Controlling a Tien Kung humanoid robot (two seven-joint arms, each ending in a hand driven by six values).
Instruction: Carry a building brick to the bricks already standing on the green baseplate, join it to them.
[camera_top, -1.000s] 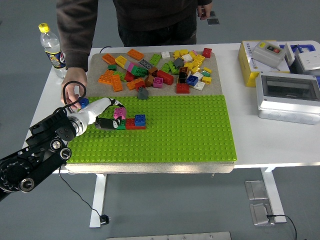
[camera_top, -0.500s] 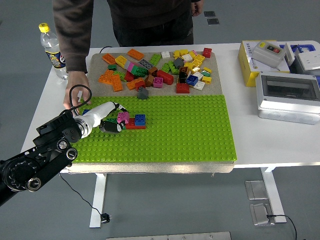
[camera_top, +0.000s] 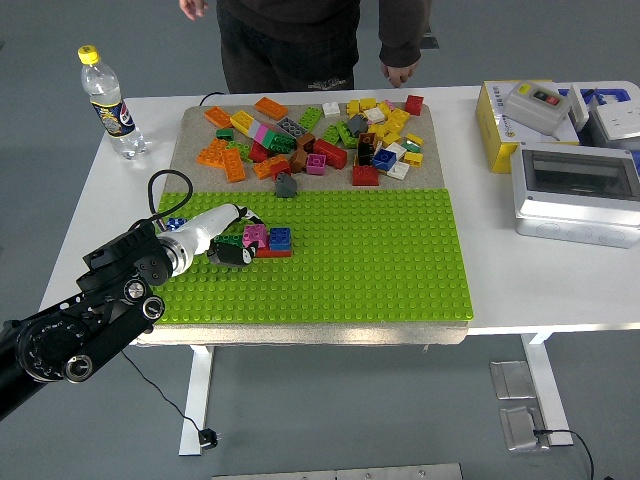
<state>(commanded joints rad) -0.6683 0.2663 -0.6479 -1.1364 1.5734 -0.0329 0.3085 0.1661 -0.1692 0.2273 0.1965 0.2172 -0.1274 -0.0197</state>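
The green baseplate (camera_top: 350, 260) covers the near half of the mat. On its left part stands a small cluster: a blue brick (camera_top: 281, 237) on a red brick (camera_top: 275, 252), with a pink brick (camera_top: 255, 236) pressed against the blue one's left side. My left hand (camera_top: 237, 248), white with black fingertips, reaches in from the lower left and is curled on the pink brick. A green brick (camera_top: 231, 239) shows just behind the fingers. Another small blue brick (camera_top: 176, 222) lies at the plate's left edge. My right arm is out of view.
Loose bricks (camera_top: 310, 135) are heaped on the tan mat behind the baseplate. A water bottle (camera_top: 105, 98) stands at the far left. At the right sit a yellow box (camera_top: 505, 120) and a grey electrical box (camera_top: 578, 190). A person stands at the far side, one hand (camera_top: 400, 72) hanging.
My left hand has carried the pink brick right and down against the blue brick. The person's hand has left the baseplate's left edge and pulled back.
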